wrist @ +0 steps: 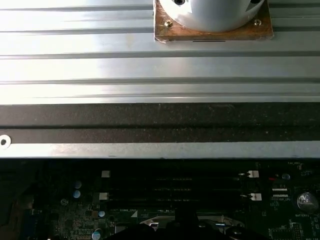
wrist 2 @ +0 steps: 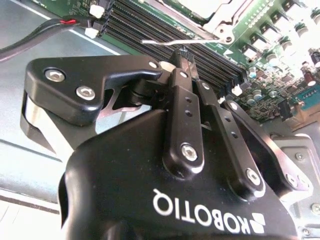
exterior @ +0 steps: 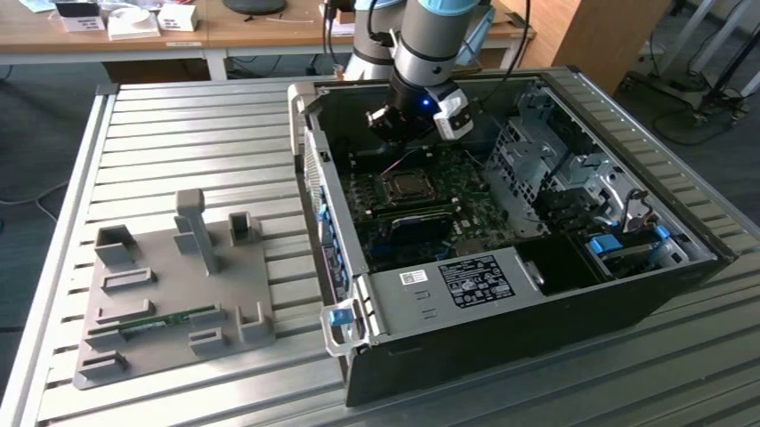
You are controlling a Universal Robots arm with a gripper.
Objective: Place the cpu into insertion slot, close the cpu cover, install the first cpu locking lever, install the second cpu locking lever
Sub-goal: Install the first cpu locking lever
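In the exterior view my gripper (exterior: 401,142) hangs inside the open computer case (exterior: 499,294), just behind the insertion slot (exterior: 408,185) on the dark green motherboard (exterior: 469,200). A silvery square, the cpu (exterior: 408,184), lies in the slot, and the cpu cover (wrist 2: 207,10) looks flat over it. In the second wrist view the gripper (wrist 2: 183,54) is shut, with its black fingers (wrist 2: 182,100) pressed together. A thin metal locking lever (wrist 2: 160,42) stretches just past the fingertips, beside the black memory slots (wrist 2: 145,25). Whether the tips touch the lever I cannot tell.
A grey fixture plate (exterior: 166,294) with upright posts and a green memory stick (exterior: 155,322) lies on the slatted metal table (exterior: 190,133), toward the exterior view's left. The case walls, a drive cage (exterior: 540,156) and red-black cables (wrist 2: 50,27) hem the gripper in.
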